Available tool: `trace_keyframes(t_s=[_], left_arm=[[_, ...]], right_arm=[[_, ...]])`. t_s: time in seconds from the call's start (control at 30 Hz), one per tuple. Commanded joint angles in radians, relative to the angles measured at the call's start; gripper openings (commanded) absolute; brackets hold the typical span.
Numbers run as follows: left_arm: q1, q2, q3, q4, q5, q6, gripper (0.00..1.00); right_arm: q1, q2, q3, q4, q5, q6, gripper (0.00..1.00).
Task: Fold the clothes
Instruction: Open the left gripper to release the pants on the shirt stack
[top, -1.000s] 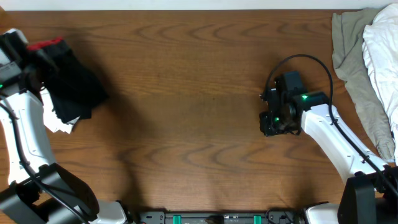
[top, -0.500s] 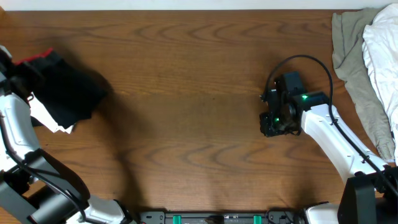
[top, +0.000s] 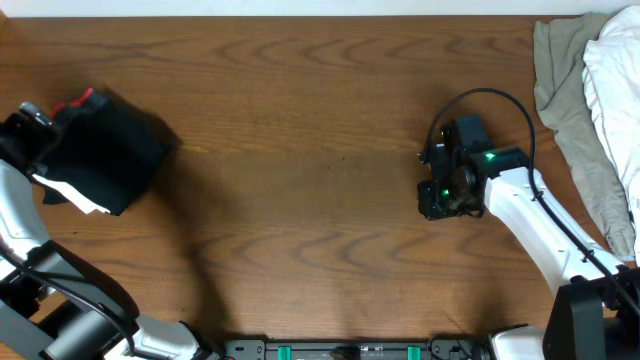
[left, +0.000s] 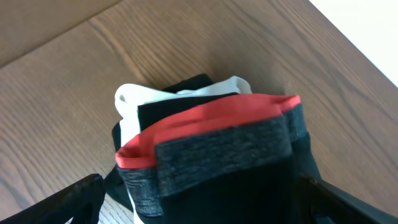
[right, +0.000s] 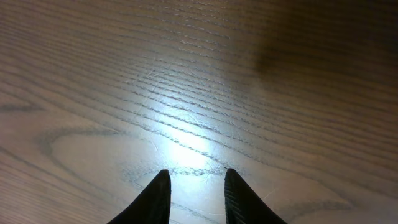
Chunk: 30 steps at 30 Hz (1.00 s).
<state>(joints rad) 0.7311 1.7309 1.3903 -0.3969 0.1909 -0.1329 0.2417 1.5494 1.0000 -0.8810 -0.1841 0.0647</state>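
Grey-beige garment heap (top: 565, 110) far right, white shirt (top: 78, 194) under trousers (top: 110, 155)

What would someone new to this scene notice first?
The folded black trousers with a red-orange waistband edge lie at the left end of the table on something white, the left tool open around them. Next comes the heap of grey-beige and white garments at the right edge. Between them, the right tool hovers over bare wood, holding nothing.
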Motion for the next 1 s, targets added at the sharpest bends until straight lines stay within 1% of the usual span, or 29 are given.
trace_keyframes(t_s=[0.0,0.17,0.2,0.3,0.4,0.47,0.5,0.57,0.7,0.87,0.97], left_arm=[[0.017,0.005,0.027,-0.006,-0.012,-0.065,0.98],[0.018,0.005,0.027,-0.006,0.026,-0.065,0.98],[0.018,0.005,0.027,-0.005,0.039,-0.065,0.98],[0.016,0.005,0.027,-0.001,0.099,-0.064,0.98],[-0.004,0.005,0.027,0.01,0.183,-0.062,0.98],[-0.037,0.003,0.027,0.008,0.208,-0.038,0.98],[-0.058,0.003,0.027,0.004,0.212,-0.021,0.98],[-0.119,0.002,0.027,-0.007,0.212,0.022,0.98],[-0.27,0.002,0.027,-0.029,0.184,0.097,0.98],[-0.499,0.002,0.027,-0.091,0.043,0.122,0.98],[-0.605,0.002,0.027,-0.13,0.006,0.122,0.98]], right_arm=[[0.008,0.005,-0.002,-0.002,-0.008,0.009,0.28],[0.008,0.005,-0.002,-0.002,-0.008,0.009,0.3],[0.008,0.005,-0.002,-0.002,-0.008,0.009,0.32],[0.008,0.005,-0.002,-0.002,-0.008,0.009,0.44],[0.008,0.005,-0.002,-0.002,-0.009,0.009,0.6],[0.008,0.005,-0.002,-0.002,-0.008,0.009,0.76],[0.008,0.005,-0.002,-0.002,-0.008,0.009,0.86],[0.008,0.005,-0.002,0.002,-0.008,0.009,0.99],[0.008,0.005,-0.002,0.023,-0.007,0.009,0.99],[0.007,0.005,-0.002,0.114,0.021,0.009,0.99],[0.007,0.005,-0.002,0.195,0.026,0.009,0.99]])
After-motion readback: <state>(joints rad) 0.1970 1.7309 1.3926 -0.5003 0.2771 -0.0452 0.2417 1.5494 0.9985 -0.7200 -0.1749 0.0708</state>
